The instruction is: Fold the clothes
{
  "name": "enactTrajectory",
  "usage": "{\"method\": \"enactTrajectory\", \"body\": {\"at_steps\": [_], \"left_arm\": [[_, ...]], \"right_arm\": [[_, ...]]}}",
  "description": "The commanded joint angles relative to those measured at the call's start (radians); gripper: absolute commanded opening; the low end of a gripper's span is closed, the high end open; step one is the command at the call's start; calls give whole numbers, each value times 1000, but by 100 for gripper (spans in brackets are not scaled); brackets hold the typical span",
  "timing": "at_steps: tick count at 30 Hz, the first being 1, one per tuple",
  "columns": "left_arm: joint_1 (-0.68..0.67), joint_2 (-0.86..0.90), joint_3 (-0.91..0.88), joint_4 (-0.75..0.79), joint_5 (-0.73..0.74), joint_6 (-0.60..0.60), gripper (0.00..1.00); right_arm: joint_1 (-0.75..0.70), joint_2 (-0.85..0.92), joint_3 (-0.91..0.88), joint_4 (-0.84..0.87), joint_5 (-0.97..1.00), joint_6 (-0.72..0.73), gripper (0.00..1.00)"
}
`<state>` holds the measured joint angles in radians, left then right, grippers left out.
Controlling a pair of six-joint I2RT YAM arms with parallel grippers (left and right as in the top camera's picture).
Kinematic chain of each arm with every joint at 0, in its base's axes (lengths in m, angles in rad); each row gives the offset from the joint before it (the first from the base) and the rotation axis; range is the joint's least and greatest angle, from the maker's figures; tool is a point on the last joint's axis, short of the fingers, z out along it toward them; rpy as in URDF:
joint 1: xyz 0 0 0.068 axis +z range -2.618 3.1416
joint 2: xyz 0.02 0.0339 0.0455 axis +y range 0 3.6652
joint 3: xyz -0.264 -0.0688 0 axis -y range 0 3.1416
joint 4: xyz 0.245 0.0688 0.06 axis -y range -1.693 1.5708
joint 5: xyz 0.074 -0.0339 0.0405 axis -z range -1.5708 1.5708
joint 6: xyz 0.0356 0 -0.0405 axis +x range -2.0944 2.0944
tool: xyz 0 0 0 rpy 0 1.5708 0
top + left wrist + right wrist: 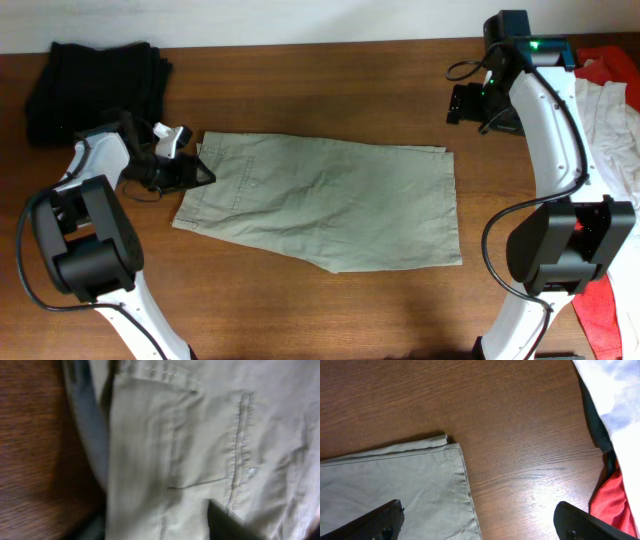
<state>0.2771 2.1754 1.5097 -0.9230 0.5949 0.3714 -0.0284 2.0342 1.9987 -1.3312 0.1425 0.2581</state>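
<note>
The left gripper (188, 170) sits at the waistband end of the khaki shorts (330, 200), which lie flat on the table (300, 310); I cannot tell its grip. Its wrist camera shows blurred pocket seams (239, 440). The right gripper (480, 527) gapes wide over the hem corner (451, 444); best to pinch both layers squarely there.

Wooden table (330, 90): khaki shorts (330, 200) mid-table, black garment (95, 85) far left, white garment (615, 120) and red garment (605, 315) at right.

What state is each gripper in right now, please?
Left gripper: at the waistband of the shorts; cannot tell if open or closed.
Right gripper: jaws wide open, holding nothing.
</note>
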Motion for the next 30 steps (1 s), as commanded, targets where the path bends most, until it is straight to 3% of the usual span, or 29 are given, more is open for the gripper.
{"method": "enactTrajectory", "body": {"at_steps": [1,3,7,12,14,20,25,30], "left_arm": [[-6,52,-23,-2,-28,4,13],[-5,52,-21,5,-130,-64,1],[30,50,48,-35,-417,-327,1],[55,20,303,-246,-556,-433,1],[53,2,452,-388,-558,-434,1],[-41,-56,735,-625,-548,-439,1],[-218,-87,786,-692,-452,-439,1],[-409,-121,786,-615,-293,-439,1]], "right_arm": [[2,-12,-1,0,20,1,99],[2,-12,-1,0,20,1,99],[2,-12,-1,0,20,0,98],[2,-12,-1,0,20,1,99],[2,-12,-1,0,20,1,99],[2,-12,-1,0,20,1,99],[2,-12,-1,0,20,1,99],[2,-12,-1,0,20,1,99]]}}
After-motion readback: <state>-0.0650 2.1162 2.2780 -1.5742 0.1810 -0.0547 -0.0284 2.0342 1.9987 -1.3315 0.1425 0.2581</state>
